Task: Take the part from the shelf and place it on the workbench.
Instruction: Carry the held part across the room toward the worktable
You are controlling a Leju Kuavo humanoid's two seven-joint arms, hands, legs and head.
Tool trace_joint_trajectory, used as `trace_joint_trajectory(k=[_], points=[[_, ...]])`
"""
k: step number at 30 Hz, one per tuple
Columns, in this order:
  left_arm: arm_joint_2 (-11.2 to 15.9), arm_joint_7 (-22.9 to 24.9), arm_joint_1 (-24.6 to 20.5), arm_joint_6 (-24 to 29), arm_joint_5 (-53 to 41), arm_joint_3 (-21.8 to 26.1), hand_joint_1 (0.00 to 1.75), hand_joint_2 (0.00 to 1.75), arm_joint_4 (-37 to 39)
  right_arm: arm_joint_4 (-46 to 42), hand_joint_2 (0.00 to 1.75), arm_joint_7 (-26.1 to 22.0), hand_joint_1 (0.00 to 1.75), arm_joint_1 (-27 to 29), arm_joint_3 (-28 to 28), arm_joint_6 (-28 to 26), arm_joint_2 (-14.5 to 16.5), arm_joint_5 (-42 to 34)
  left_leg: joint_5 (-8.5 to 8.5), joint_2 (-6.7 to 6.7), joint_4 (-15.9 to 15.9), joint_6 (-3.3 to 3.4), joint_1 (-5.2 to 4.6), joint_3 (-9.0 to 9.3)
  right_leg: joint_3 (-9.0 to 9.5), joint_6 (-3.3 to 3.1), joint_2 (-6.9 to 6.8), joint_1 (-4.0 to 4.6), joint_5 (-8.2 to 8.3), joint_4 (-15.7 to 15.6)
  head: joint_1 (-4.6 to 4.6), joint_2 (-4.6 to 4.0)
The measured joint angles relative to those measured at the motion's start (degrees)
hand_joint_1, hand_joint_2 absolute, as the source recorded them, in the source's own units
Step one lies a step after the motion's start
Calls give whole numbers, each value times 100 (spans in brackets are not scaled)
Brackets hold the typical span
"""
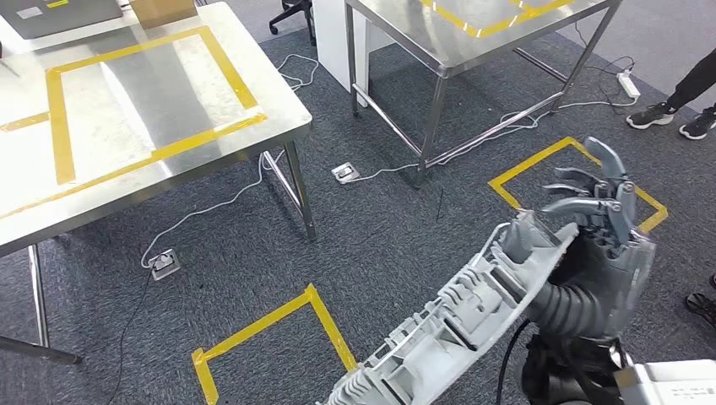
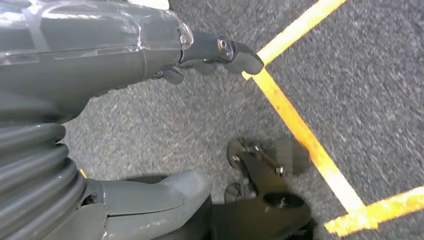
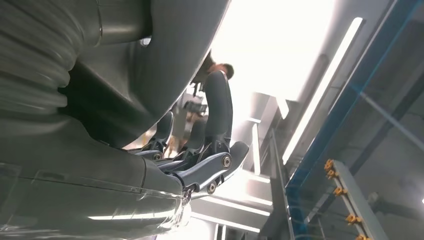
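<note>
Grey carpet (image 1: 253, 253) with yellow tape; steel tabletop (image 1: 127, 126) at ten o'clock. At five o'clock, the right hand (image 1: 595, 211) grips the grey ribbed part (image 1: 456, 321), fingers (image 1: 574, 181) curled over its end. Left hand (image 2: 150, 45) hangs empty, fingers (image 2: 235, 52) loosely curled.

The left robot hand (image 2: 150, 55) hangs over the grey carpeted floor (image 2: 165, 125), holding nothing. Its dark fingers (image 2: 235, 52) reach out slightly bent, and the thick grey thumb (image 2: 165, 192) lies apart from them. Strips of yellow tape (image 2: 300, 130) cross the floor beneath, meeting at a corner. The fingertips lie over one of the strips.
</note>
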Motion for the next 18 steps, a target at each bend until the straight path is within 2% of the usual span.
trace_joint_trajectory(k=[2,3,4,5,6,7,8,9,11,13,14,16,17,18], points=[[-8,-4,-8,-40,-25,-2,0,175,1,178,175,-215,175,-37,68,3,114,-151,-290,10,695,-67,60,-340,-2,1,-93,-1,-2,0,-76,0],[-7,-16,-7,-55,-30,-2,0,175,1,271,175,-289,175,-61,106,2,171,-191,-305,7,856,-97,86,-423,-2,9,-140,-4,-8,5,-102,0],[-1,-29,-7,-64,-32,-2,0,175,2,355,175,-338,175,-85,144,-2,226,-211,-210,14,800,-126,110,-400,-1,25,-184,-10,-18,14,-128,0],[13,-38,-6,-68,-39,-2,0,175,2,421,175,-365,175,-109,176,-9,277,-215,-25,45,518,-150,129,-260,3,48,-225,-19,-34,29,-152,0],[30,-44,-7,-68,-51,-2,0,175,2,469,175,-376,175,-133,203,-16,320,-204,165,113,109,-169,142,-60,8,79,-263,-28,-56,51,-178,0],[47,-49,-8,-64,-64,-3,0,175,2,501,175,-380,175,-156,219,-26,353,-185,303,187,-254,-167,141,128,8,116,-293,-25,-81,75,-211,0],[64,-59,-9,-57,-77,-3,0,175,2,523,175,-377,175,-177,232,-35,375,-164,379,243,-507,-142,132,259,9,149,-316,-20,-101,95,-232,0],[80,-76,-6,-48,-84,-3,0,175,2,534,175,-368,175,-194,243,-44,387,-141,387,276,-621,-104,117,315,11,177,-334,-14,-113,108,-234,0],[120,-136,2,-18,-85,-3,0,175,3,542,175,-327,175,-203,263,-62,389,-112,383,235,-628,-7,91,318,25,226,-359,-22,-120,104,-205,0],[160,-207,0,12,-79,-3,0,175,5,539,175,-283,175,-194,277,-75,383,-100,394,182,-648,74,92,330,-3,287,-289,-51,-230,207,-169,0],[173,-235,-5,21,-76,-3,0,175,5,534,175,-267,175,-187,280,-80,379,-98,401,153,-658,109,96,337,-85,310,-224,-60,-366,405,-142,0],[184,-266,-10,26,-72,-3,0,175,4,526,175,-245,175,-160,281,-87,368,-96,402,96,-661,157,85,340,-407,324,-109,-64,-740,1131,-60,0],[182,-273,-8,26,-73,-3,0,175,3,524,175,-235,175,-138,281,-89,361,-96,401,57,-660,168,72,340,-585,320,-89,-61,-878,1508,-22,0],[177,-272,-6,26,-73,-3,0,175,3,525,175,-225,175,-119,279,-90,353,-95,399,13,-659,176,58,343,-704,308,-80,-57,-917,1742,8,0]])
